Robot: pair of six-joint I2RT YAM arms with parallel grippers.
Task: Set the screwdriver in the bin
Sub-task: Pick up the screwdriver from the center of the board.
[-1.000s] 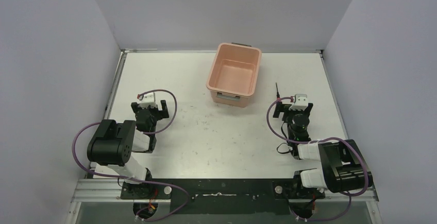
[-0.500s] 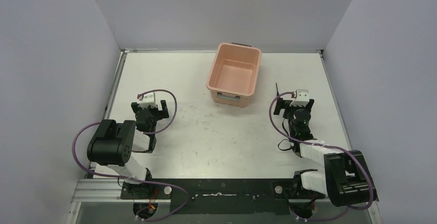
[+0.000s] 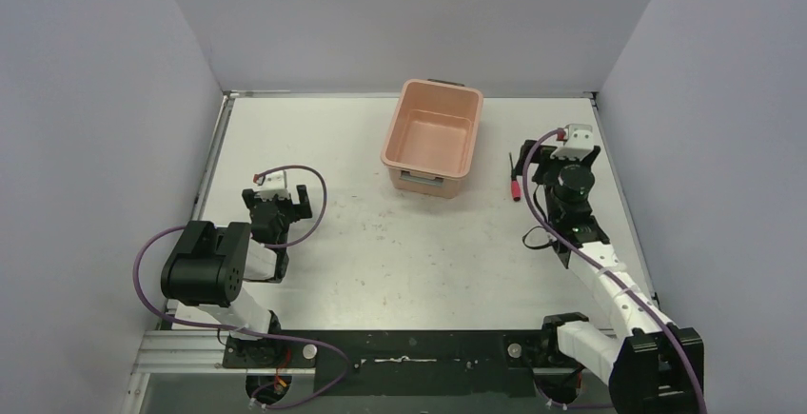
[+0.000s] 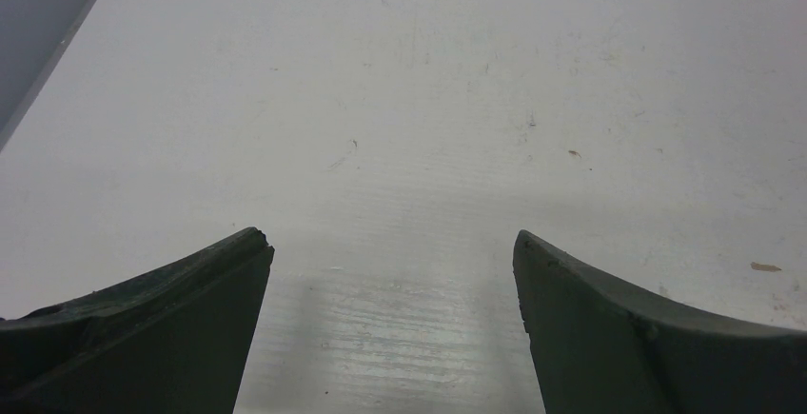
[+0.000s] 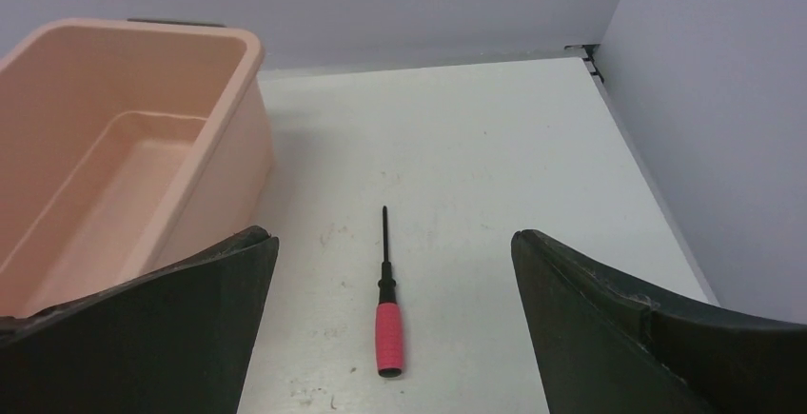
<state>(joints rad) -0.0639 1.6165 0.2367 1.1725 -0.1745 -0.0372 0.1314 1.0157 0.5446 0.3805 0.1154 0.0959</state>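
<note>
The screwdriver [image 3: 515, 184], red handle and thin black shaft, lies flat on the white table just right of the bin [image 3: 392, 140], shaft pointing to the far wall. The salmon-pink bin stands at the back middle and is empty. In the right wrist view the screwdriver [image 5: 388, 324] lies between my open fingers, and the bin [image 5: 231, 138] is at the left. My right gripper [image 3: 561, 154] [image 5: 390, 234] is open, empty and held above the table. My left gripper [image 3: 276, 197] [image 4: 389, 235] is open and empty over bare table at the left.
Grey walls close in the table [image 3: 362, 243] on the left, back and right. A metal rail runs along the near edge by the arm bases. The tabletop bears small scuffs and specks.
My right arm has stretched out and carried its open gripper away from the base toward the back right. The whole screwdriver now shows in the top view. The left arm has not moved.
</note>
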